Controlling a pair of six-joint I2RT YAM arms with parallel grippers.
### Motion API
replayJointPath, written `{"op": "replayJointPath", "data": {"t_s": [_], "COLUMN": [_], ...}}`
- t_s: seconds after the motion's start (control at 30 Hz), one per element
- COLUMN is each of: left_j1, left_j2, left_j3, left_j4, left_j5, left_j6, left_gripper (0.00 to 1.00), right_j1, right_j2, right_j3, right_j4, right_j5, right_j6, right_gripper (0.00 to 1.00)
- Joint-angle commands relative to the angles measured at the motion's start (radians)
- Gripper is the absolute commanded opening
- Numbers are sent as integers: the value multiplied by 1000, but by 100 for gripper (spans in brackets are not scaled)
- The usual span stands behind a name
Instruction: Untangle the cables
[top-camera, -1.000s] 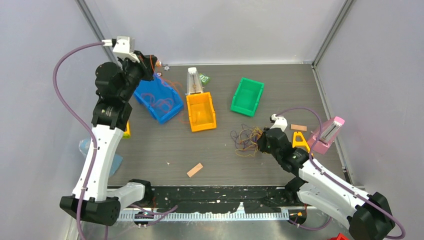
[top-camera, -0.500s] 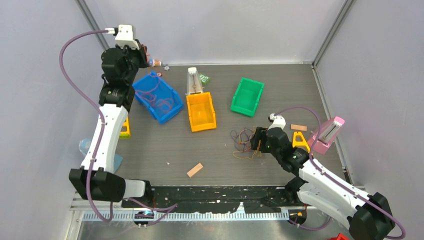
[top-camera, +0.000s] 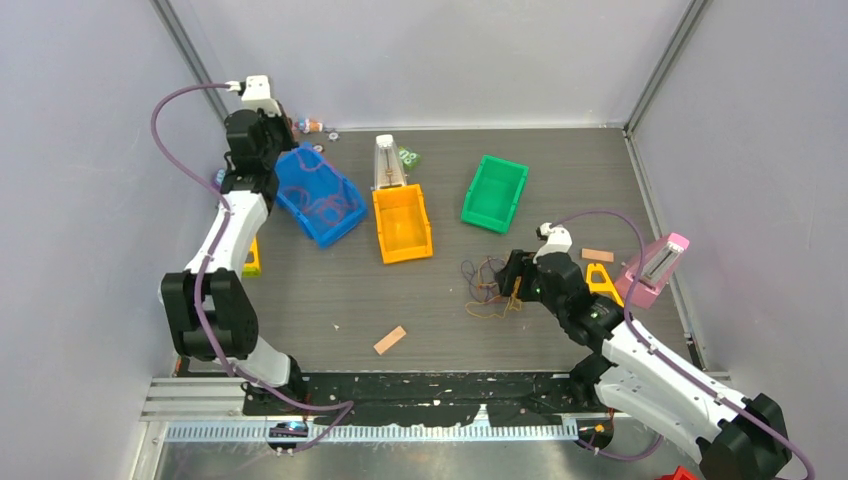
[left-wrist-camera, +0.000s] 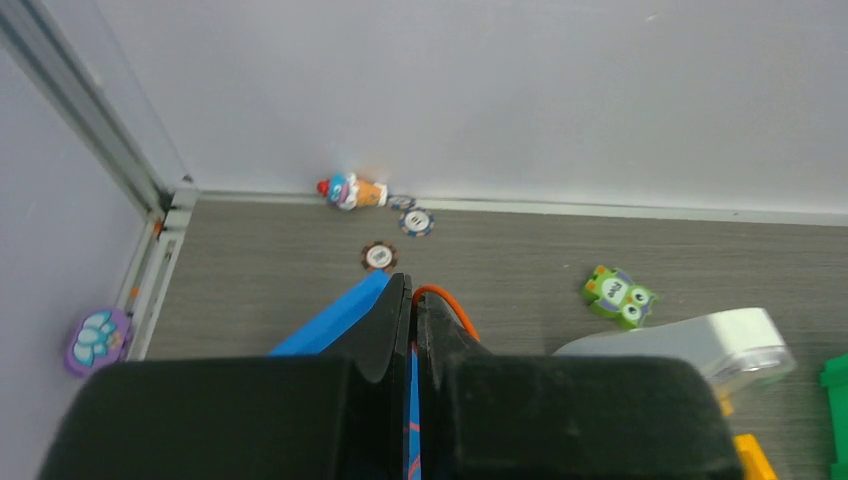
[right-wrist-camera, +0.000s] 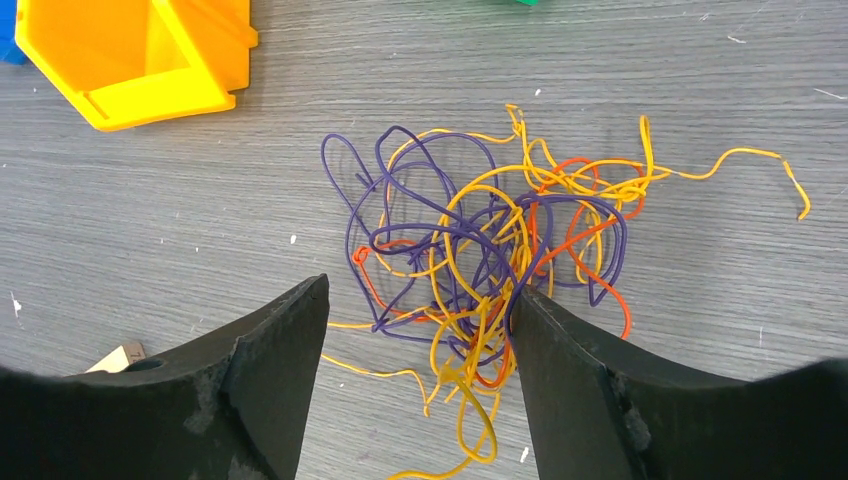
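Right claw (right-wrist-camera: 418, 290) wide, straddling tangled cables (right-wrist-camera: 480, 240); left claw (left-wrist-camera: 412, 290) pinching orange cable (left-wrist-camera: 447, 297) over blue bin (left-wrist-camera: 335, 315).

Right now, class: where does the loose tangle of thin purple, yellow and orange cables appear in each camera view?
Top external: tangle right of centre.
Left wrist: not in it.
Right wrist: the tangle fills the centre.
Shared landmark: the orange plastic bin.

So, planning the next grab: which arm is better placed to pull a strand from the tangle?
Right. The right end effector hangs open over the tangle, fingers either side. The left end effector is shut on an orange cable by the blue bin, far off.
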Motion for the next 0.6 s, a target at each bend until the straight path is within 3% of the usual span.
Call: {"op": "replayJointPath", "data": {"t_s": [0.0,0.23,0.37,0.57], "left_j1": [19,17,9,2], "left_j2": [1,83,164,288], "left_j3": [-14,-29,43,187], "left_j4": [38,-83,-288,-592], "left_j5": [-81,-121,-112,-277], "left_j6": [-32,-75,-141,-208], "left_gripper": [0,0,4,11], "right_j1": [-4,-4,-4,-4], "right_j2": [3,62,90,92], "right_j3": [48,76,91,90], "right_j4": [32,47,50,47], "right_j5": [2,-10,-14,-26], "right_j6": [-13,-19,-27,-15], "right_gripper": [72,72,72,72]}}
